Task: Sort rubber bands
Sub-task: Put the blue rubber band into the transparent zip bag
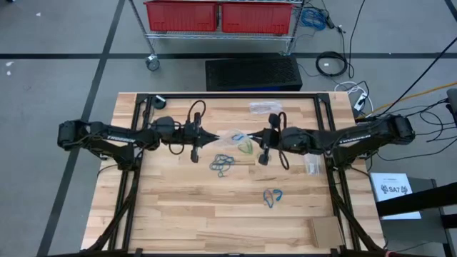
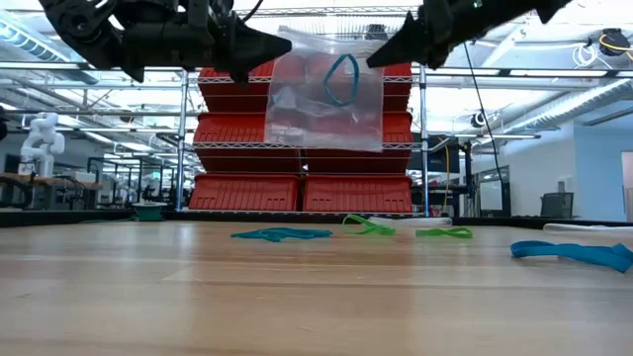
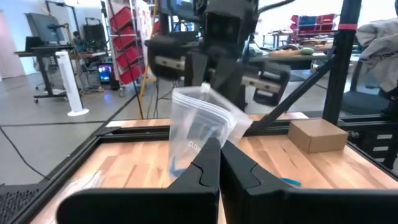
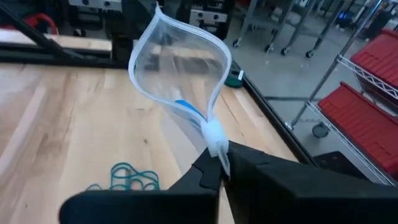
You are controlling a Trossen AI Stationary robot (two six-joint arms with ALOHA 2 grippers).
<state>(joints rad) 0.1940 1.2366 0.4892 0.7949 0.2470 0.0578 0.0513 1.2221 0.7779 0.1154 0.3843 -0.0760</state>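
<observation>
A clear plastic zip bag [image 2: 326, 94] hangs above the table between my two grippers, its mouth spread open [image 4: 180, 62]. A blue rubber band [image 2: 341, 79] sits inside it. My left gripper [image 1: 216, 137] and my right gripper [image 1: 251, 135] are each shut on one end of the bag's mouth. Loose on the table lie green bands [image 1: 245, 147], dark teal bands [image 1: 224, 165] and blue bands [image 1: 271, 197]. My left gripper pinches the bag's top edge at its left end [image 3: 211, 140] between its two fingers, coming level from the table's left. The bag hangs below, clear of the table. My right gripper pinches the zip edge at the mouth's right end [image 4: 213, 134] between its two fingers, coming level from the table's right. The mouth bows open away from the fingers.
Two more clear bags lie at the far middle [image 1: 264, 107] and at the right [image 1: 312, 165]. A small cardboard box [image 1: 325, 230] stands near the front right. A black frame [image 1: 228, 96] runs round the table's sides.
</observation>
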